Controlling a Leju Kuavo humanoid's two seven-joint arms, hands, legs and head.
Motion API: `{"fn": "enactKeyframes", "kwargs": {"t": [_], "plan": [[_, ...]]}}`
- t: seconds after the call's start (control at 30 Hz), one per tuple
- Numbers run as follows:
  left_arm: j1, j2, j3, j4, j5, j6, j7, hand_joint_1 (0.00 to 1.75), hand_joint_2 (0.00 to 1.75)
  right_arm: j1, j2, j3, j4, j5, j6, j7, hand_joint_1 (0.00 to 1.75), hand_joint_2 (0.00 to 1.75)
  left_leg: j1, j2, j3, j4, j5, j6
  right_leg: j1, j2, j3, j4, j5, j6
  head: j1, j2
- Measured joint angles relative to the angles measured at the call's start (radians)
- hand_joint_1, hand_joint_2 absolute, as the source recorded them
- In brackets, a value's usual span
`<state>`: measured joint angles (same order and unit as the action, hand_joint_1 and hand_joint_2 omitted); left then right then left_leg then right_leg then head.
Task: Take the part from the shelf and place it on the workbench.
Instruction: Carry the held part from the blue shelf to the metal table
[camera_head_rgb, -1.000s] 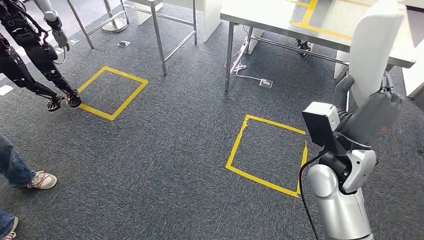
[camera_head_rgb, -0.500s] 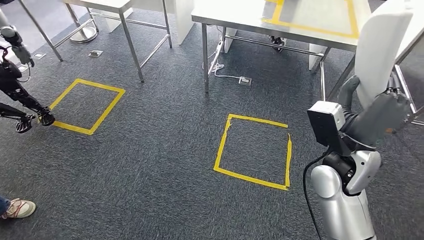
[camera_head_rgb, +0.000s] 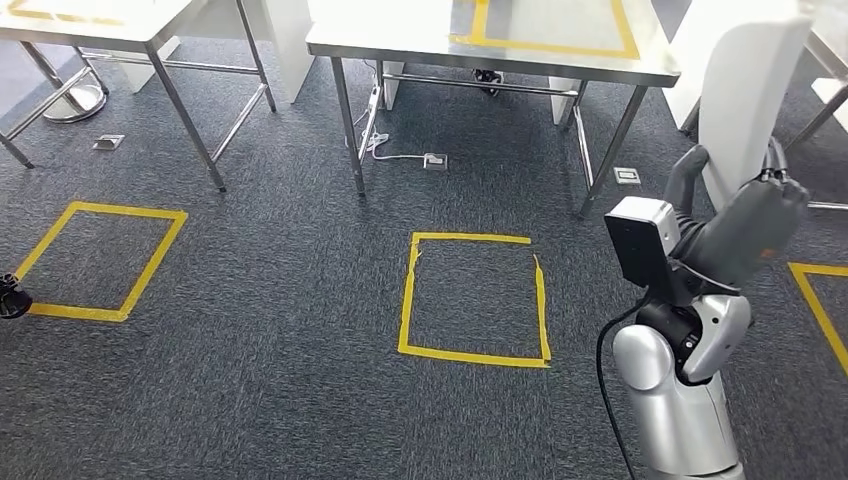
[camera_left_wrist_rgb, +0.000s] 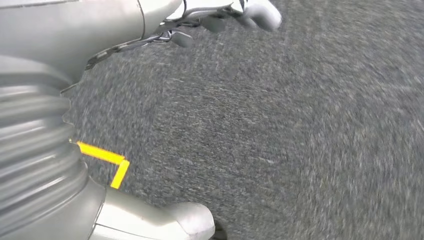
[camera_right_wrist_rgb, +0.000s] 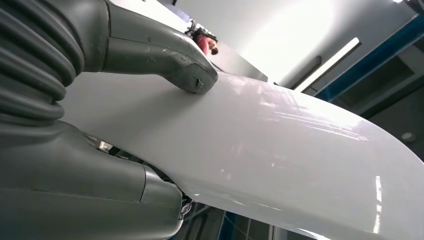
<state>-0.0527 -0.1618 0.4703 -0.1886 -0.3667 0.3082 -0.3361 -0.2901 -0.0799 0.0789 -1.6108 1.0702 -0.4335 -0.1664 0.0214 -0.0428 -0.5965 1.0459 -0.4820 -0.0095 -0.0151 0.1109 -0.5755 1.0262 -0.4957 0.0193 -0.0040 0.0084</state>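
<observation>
White and glossy, the part (camera_head_rgb: 748, 95) stands nearly upright in the right hand (camera_head_rgb: 735, 225), whose thumb (camera_right_wrist_rgb: 165, 62) presses on one face while the fingers wrap the other side, so the grip looks firm. Across the last second the whole head view has swung: the steel workbench (camera_head_rgb: 420, 45), earlier off to the upper right, now lies almost straight ahead, and the yellow tape square (camera_head_rgb: 475, 295) on the carpet sits centred before it. That reads as the robot turning toward its goal, not as things moving. The part is carried high, well apart from the bench top. The left hand (camera_left_wrist_rgb: 220, 15) hangs over carpet; whether its fingers are spread or curled, I cannot tell. Placement is not yet begun.
</observation>
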Motion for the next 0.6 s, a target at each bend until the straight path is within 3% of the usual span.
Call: {"fn": "enactKeyframes", "kwargs": {"t": [0.07,0.13,0.2,0.23,0.3,0.37,0.47,0.53,0.6], "plan": [[0.0,-0.001,0.0,-0.001,-0.001,0.0,-0.001,0.0,1.75,-0.002,0.0,-0.001,0.0,-0.018,-0.002,-0.004,1.75,1.75,0.002,0.016,0.012,-0.007,-0.005,0.015,0.002,-0.044,-0.023,0.046,-0.02,0.011,0.006,0.0],[0.0,-0.001,0.0,-0.002,-0.001,0.0,-0.001,0.0,1.75,-0.003,0.0,-0.001,0.001,-0.043,-0.005,-0.015,1.75,1.75,0.0,0.03,0.024,-0.009,-0.016,0.024,0.003,-0.093,-0.092,0.167,-0.064,0.02,0.012,0.0],[0.002,-0.002,0.0,-0.002,-0.001,0.0,0.001,0.0,1.75,0.002,0.001,-0.001,0.003,-0.067,-0.007,-0.027,1.75,1.75,-0.002,0.042,0.036,-0.009,-0.029,0.027,0.001,-0.103,-0.165,0.274,-0.083,0.023,0.013,0.0],[0.002,-0.001,0.0,-0.002,-0.001,0.0,0.001,0.0,1.75,0.006,0.001,-0.001,0.004,-0.074,-0.007,-0.031,1.75,1.75,-0.002,0.047,0.045,-0.009,-0.036,0.027,0.001,-0.103,-0.179,0.279,-0.064,0.022,0.014,0.0],[0.001,-0.002,0.0,-0.002,-0.001,0.0,0.002,0.0,1.75,0.01,0.001,-0.001,0.005,-0.081,-0.007,-0.038,1.75,1.75,-0.002,0.052,0.069,-0.009,-0.052,0.025,0.002,-0.106,-0.147,0.174,0.025,0.015,0.014,0.0],[-0.001,-0.003,0.001,-0.001,-0.001,0.0,0.003,0.0,1.75,0.01,0.001,-0.001,0.006,-0.084,-0.008,-0.04,1.75,1.75,-0.004,0.055,0.088,-0.011,-0.068,0.018,0.009,-0.114,-0.092,0.051,0.08,0.002,0.015,0.0],[-0.002,-0.004,0.001,-0.001,-0.001,0.0,0.003,0.0,1.75,0.011,0.001,-0.001,0.006,-0.085,-0.01,-0.039,1.75,1.75,-0.006,0.06,0.096,-0.023,-0.082,0.001,0.019,-0.115,-0.064,0.003,0.068,-0.017,0.016,0.0],[-0.003,-0.004,0.001,-0.002,-0.001,0.0,0.003,0.0,1.75,0.011,0.001,-0.001,0.005,-0.08,-0.017,-0.042,1.75,1.75,-0.006,0.061,0.105,-0.024,-0.091,-0.009,0.013,-0.111,-0.049,-0.008,0.062,-0.026,0.014,0.0],[-0.005,-0.003,0.002,-0.003,-0.001,0.0,0.003,0.0,1.75,0.01,0.001,-0.001,0.004,-0.068,-0.025,-0.047,1.75,1.75,-0.007,0.055,0.072,0.047,-0.121,-0.017,0.006,-0.11,-0.028,-0.02,0.055,-0.036,0.01,0.0]]}}
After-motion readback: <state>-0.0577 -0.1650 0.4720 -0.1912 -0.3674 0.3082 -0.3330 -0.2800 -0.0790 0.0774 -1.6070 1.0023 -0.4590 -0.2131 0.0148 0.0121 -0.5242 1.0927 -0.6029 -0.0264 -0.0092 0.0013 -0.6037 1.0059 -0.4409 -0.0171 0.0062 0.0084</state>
